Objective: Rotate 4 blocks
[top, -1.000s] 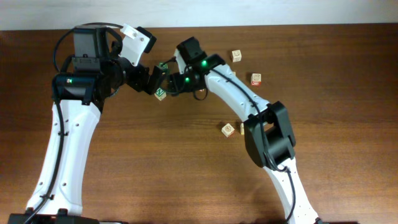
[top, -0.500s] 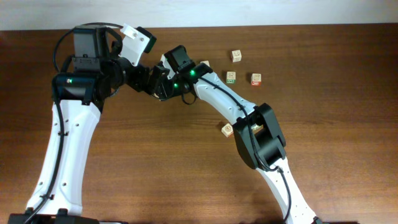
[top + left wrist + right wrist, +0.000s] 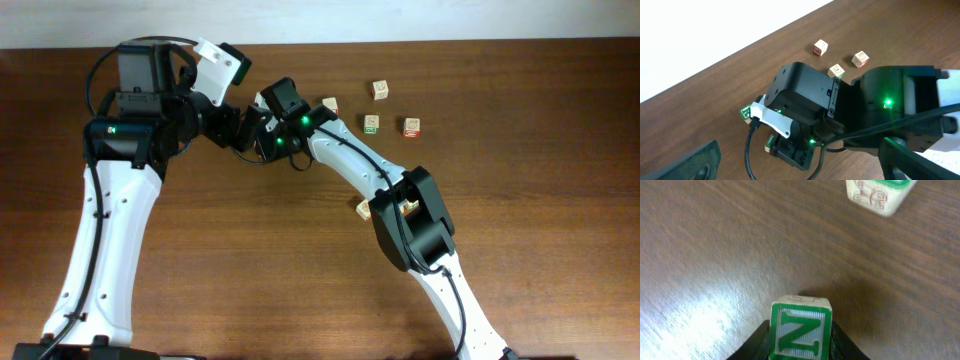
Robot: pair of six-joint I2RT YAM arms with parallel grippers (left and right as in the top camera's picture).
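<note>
The green-faced N block [image 3: 800, 332] sits pinched between the black fingers of my right gripper [image 3: 800, 342], resting on the wood. In the left wrist view only a pale corner of that block [image 3: 769, 146] shows under the right gripper's tip. My right gripper [image 3: 260, 142] lies at the table's back left, nose to nose with my left gripper [image 3: 240, 128]. The left gripper [image 3: 800, 172] stands wide open and empty, its fingers [image 3: 692, 162] either side of the right wrist housing. Another green-edged block [image 3: 880, 194] lies just beyond the held one.
Several more wooden cubes lie to the right at the back: one [image 3: 329, 104], one [image 3: 380, 90], a green-marked one [image 3: 371, 123] and a red-marked one [image 3: 412, 126]. A pale cube [image 3: 364, 209] peeks from under the right arm's elbow. The table's far edge meets a white wall.
My right gripper has slid left towards the left gripper and closed its fingers on the N block. The left arm has stayed still and open.
</note>
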